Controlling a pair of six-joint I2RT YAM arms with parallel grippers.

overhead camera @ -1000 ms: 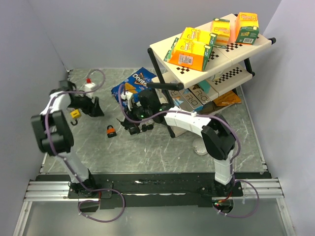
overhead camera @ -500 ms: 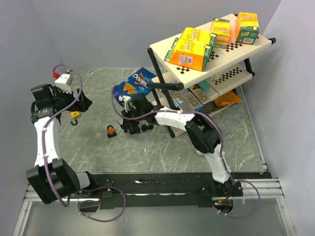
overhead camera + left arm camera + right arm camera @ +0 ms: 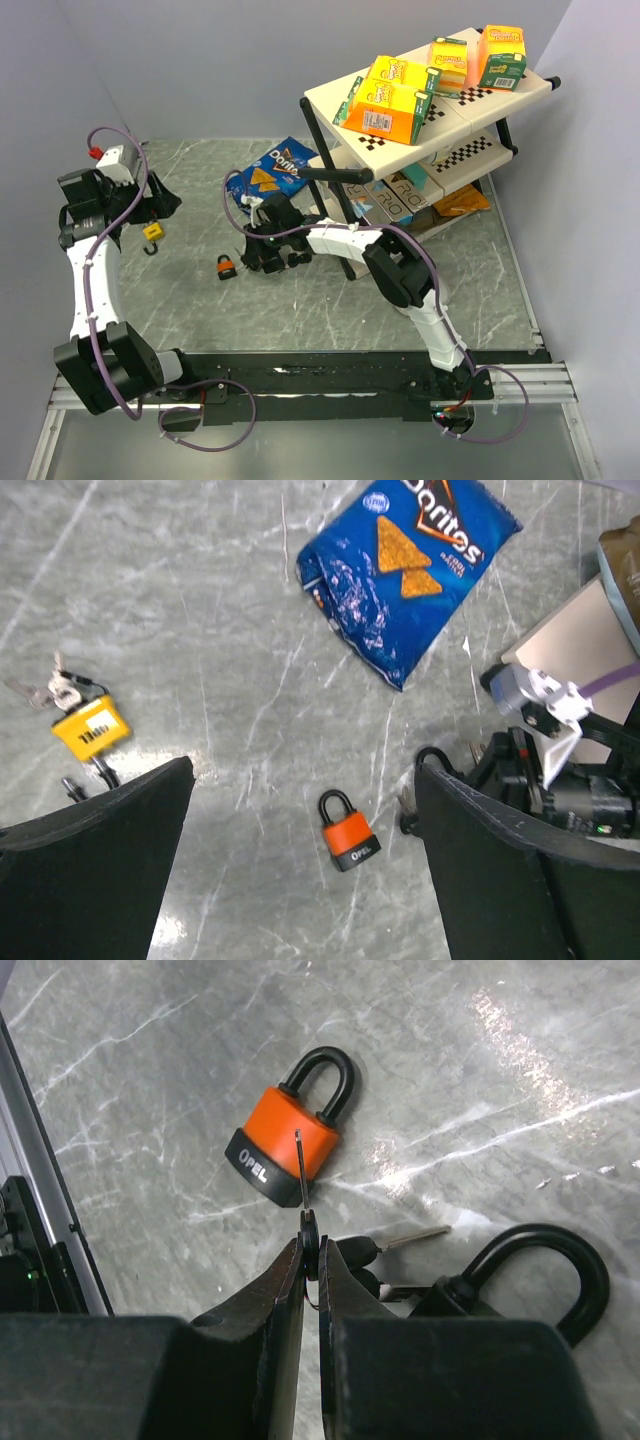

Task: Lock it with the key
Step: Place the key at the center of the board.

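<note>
Overhead, the widest free room is seen along the near edge of the surface (image 3: 330, 310), which is bare between the two arms. The far right corner is taken up by a shelf rack (image 3: 330, 105), and a chip bag (image 3: 270, 172) lies toward the far edge.

Three padlocks are counted. The orange padlock (image 3: 290, 1145) lies flat left of the middle. The yellow padlock (image 3: 92, 727), with a bunch of keys (image 3: 52, 690) attached, lies near the left edge. A black padlock (image 3: 520, 1280) sits under the right wrist, with a loose key (image 3: 415, 1237) beside it. Four cartons (image 3: 395, 95) are counted on the top shelf.

The right fingers (image 3: 312, 1250) are pinched nearly together on a key (image 3: 302, 1170), whose blade is pointed at the orange padlock's body, just short of it. The left fingers (image 3: 304, 770) are spread fully and nothing is held.

Compared with a second ago, the left fingers have been opened wider and drawn up and back from the yellow padlock toward the left edge. The right fingers have been moved slightly closer to the orange padlock.
</note>
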